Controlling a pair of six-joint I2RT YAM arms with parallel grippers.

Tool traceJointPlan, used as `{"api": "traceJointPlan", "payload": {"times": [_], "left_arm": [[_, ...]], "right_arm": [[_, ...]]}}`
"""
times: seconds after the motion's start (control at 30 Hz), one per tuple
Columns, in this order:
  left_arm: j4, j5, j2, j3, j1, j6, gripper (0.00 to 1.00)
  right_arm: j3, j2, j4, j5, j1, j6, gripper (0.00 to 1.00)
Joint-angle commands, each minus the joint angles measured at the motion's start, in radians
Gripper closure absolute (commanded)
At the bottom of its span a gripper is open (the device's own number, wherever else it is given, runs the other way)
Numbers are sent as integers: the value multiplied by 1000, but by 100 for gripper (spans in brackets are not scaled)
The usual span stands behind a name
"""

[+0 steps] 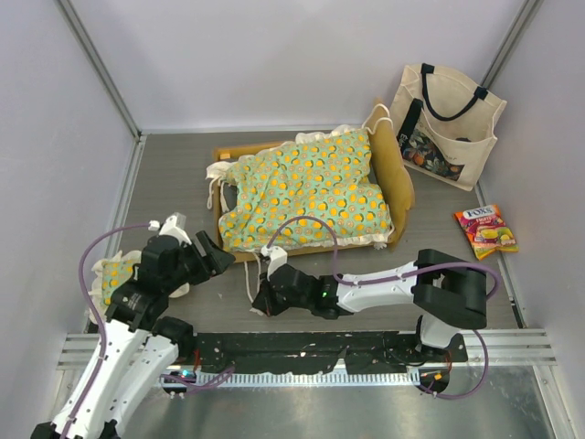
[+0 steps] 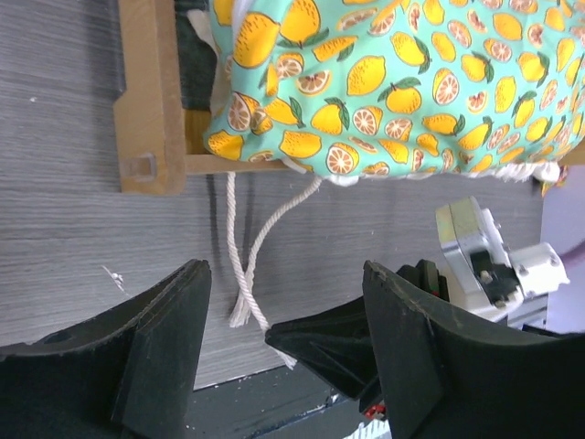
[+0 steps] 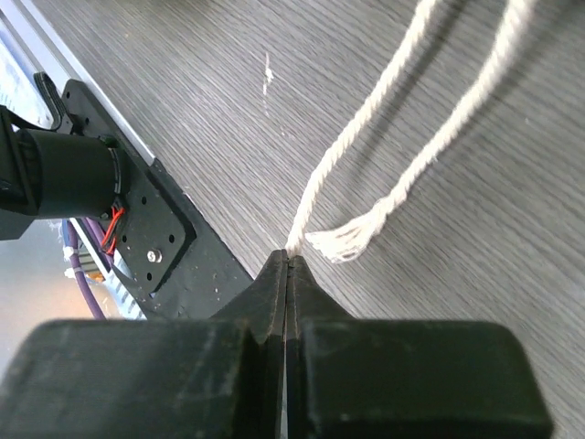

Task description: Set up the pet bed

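The pet bed's light-wood frame (image 1: 399, 174) stands mid-table, and the green orange-print mattress cushion (image 1: 311, 187) lies on it, rumpled. Two cream tie cords (image 1: 249, 273) hang from the cushion's near-left corner onto the table. My right gripper (image 1: 260, 300) is shut on the end of one cord (image 3: 315, 187), low over the table. The other cord's frayed end (image 3: 352, 240) lies loose beside it. My left gripper (image 1: 207, 257) is open and empty just left of the cords. In the left wrist view the frame corner (image 2: 151, 101), the cushion (image 2: 393, 82) and the cords (image 2: 239, 265) show ahead of its fingers (image 2: 164, 352).
A small matching ruffled pillow (image 1: 113, 275) lies at the left, partly under my left arm. A cream tote bag (image 1: 448, 123) leans on the back-right wall. A Fox's candy bag (image 1: 486, 230) lies at the right. The black base rail (image 1: 311, 352) runs along the near edge.
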Motion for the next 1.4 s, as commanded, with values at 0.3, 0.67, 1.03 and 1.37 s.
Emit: {"api": "traceJointPlan", "payload": {"times": [0.3,0.67,1.03,1.37], "left_arm": [[135,-266,51,-79,-350,-115,34],[434,-450,278,-157,-476,-149,38],[613,-561,407,-195,-525,-192,40],[650,-625,487,-183,-547,-207,55]], "right_arm": [[-128,-62,220,-54,-45,111,99],[-154,-83,232,-37,-48,103,99],[-160,-102,218,-30,-47,85,99],[-168,-100,222,-30,-48,77,99]]}}
